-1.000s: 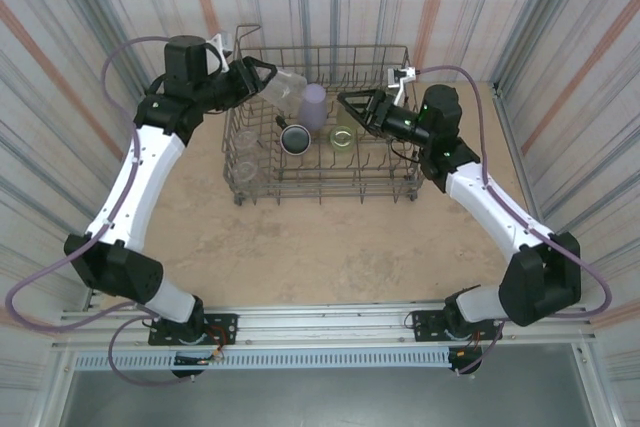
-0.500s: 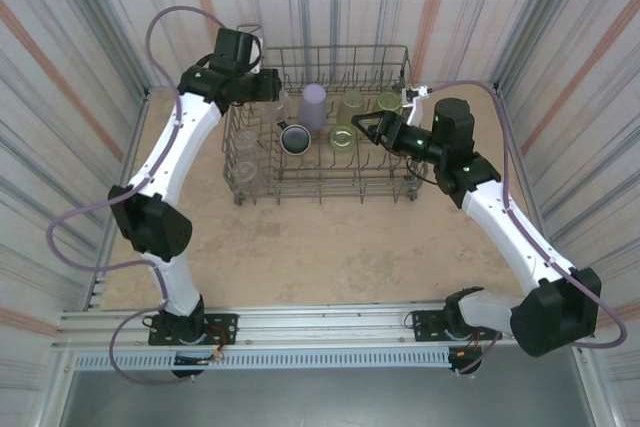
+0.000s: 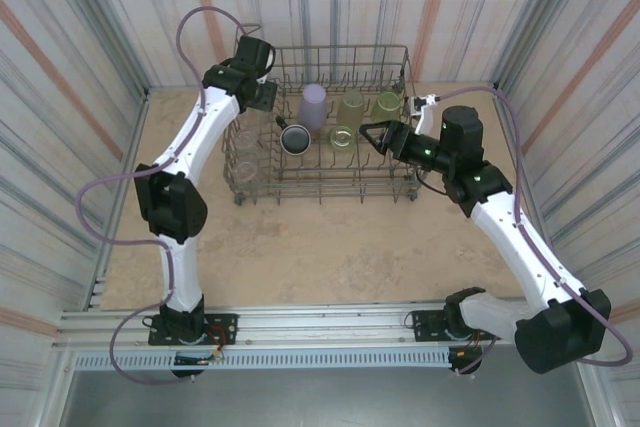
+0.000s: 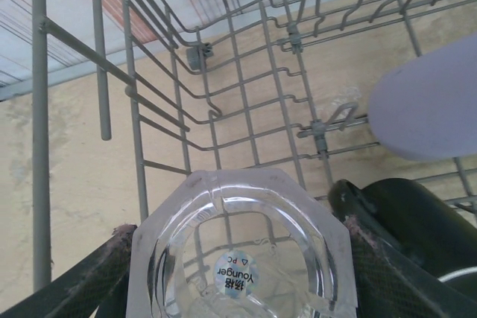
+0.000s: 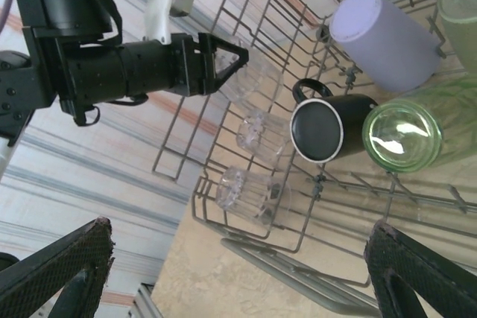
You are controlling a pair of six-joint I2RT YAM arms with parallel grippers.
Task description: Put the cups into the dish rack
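Walls [image 3: 80, 27] striped grey, white and rust-orange enclose the top and both sides of the frame. A mottled tan tabletop [image 3: 330, 247] lies mid-frame; a metal rail [image 3: 330, 319] and grey panel [image 3: 330, 397] cross the bottom.

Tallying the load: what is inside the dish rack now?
Inside the dish rack: a lavender cup, a black mug, three green cups, two clear cups, and a third clear cup in the left claw. The left arm covers the back-left corner.
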